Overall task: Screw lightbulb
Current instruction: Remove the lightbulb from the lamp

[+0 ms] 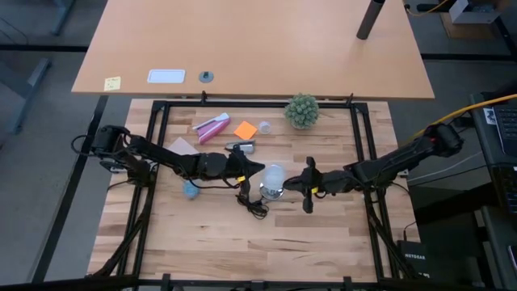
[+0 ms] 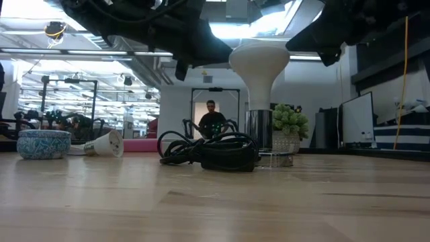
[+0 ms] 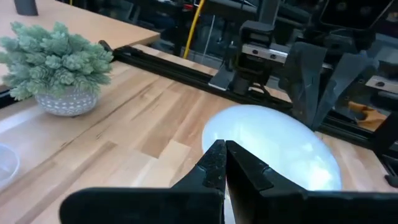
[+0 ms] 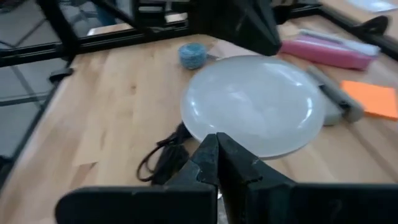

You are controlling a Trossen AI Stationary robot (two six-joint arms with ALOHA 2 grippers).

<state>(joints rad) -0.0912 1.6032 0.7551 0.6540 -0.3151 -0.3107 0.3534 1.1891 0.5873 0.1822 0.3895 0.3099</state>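
Lightbulb (image 1: 274,179) stands upright at table centre, dome up, threaded end down in shiny metal socket (image 2: 259,130); low view shows white dome flaring above the chrome cylinder. Black cord (image 2: 208,151) coiled in a heap just beside socket, on the left arm's side.

L gripper (image 1: 257,172) reaches in from the left, fingers pressed together, nothing between them, tip just at the dome's edge; left wrist view shows closed fingertips (image 3: 225,163) over the bulb's near rim. Contact w/ glass: can't tell.

R gripper (image 1: 303,183) comes in from the right, fingers also pinched shut & empty, tip right at the opposite side of the dome; right wrist view puts its closed tips (image 4: 217,155) above the bulb's near edge.

Other stuff on table: green plant ball (image 1: 301,110) in a pot near the far edge, well apart from bulb; orange sticky pad (image 1: 245,129); pink case (image 1: 212,127); grey-silver oblong item (image 1: 240,146) just beyond L gripper; small blue bowl (image 1: 191,189) below L arm. Second bulb (image 2: 101,144) lies on its side near blue bowl in low view.

Person (image 2: 212,121) stands in far doorway, low view
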